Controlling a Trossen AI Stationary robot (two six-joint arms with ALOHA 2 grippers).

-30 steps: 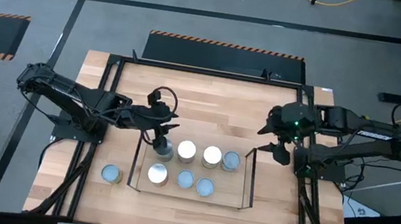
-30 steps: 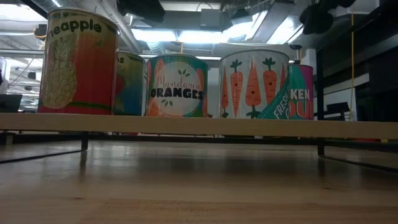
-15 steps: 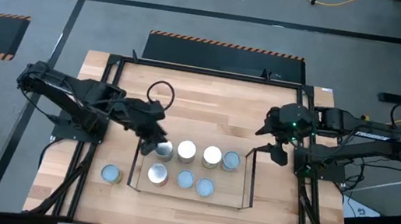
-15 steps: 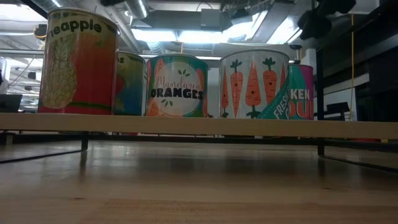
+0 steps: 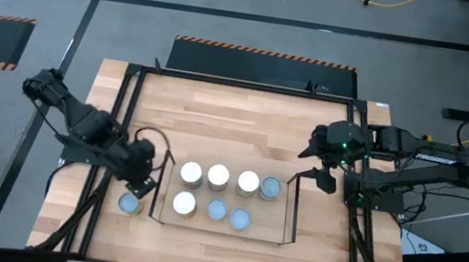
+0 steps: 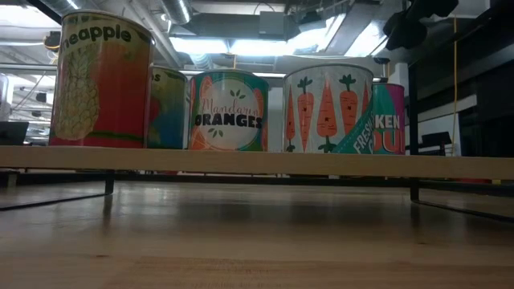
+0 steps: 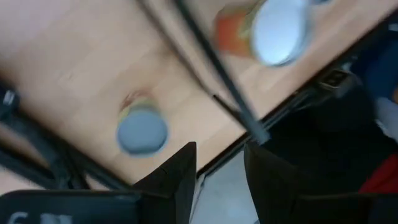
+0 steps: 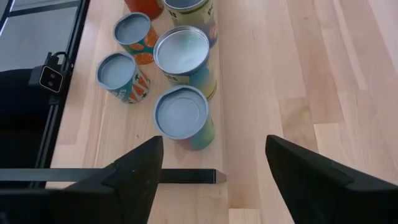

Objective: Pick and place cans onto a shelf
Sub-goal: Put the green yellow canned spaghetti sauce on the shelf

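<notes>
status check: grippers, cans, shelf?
Left gripper open, empty, above last can. Right gripper open, waiting at shelf end. Seven cans shelved.

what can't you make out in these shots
- Low view: the left gripper is out of the picture, and the front cans partly hide the back row on the shelf.
- Left wrist view: motion blur makes the loose can label unreadable.
- High view: only can tops show, no labels; the left gripper is too small to judge.

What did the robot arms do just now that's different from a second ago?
The left gripper let go of the can it had set at the left end of the shelf back row, then swung away toward the lone can still on the table. The right gripper stayed put, open, beside the shelf. All the cans kept their places.
</notes>
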